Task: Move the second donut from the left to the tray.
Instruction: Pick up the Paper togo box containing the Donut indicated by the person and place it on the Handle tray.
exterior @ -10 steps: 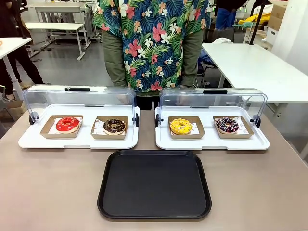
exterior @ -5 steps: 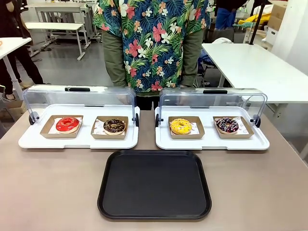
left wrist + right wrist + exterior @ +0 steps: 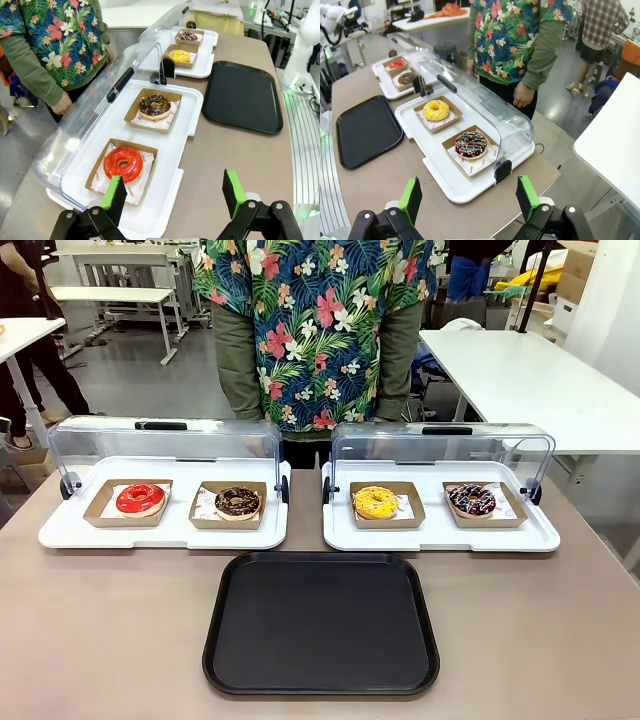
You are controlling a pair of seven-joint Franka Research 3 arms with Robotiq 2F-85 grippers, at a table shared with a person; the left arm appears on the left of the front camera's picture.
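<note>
Sitting boxed — second donut (image 3: 238, 502), print (image 3: 205, 502) unreadable

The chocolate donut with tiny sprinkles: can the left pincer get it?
Probably yes. The clear lid is tipped open toward the person, nothing covers the chocolate donut, and the open left pincer has a free way in.

Premises: robotics lab or test hall. Evidence: white robot arm (image 3: 305, 45) beside the worktop (image 3: 100, 640); open grey floor (image 3: 130, 370) at 11 o'clock; bare white tables (image 3: 520, 380) at 11 and 2 o'clock; cartons (image 3: 575, 270) at 1 o'clock.
</note>
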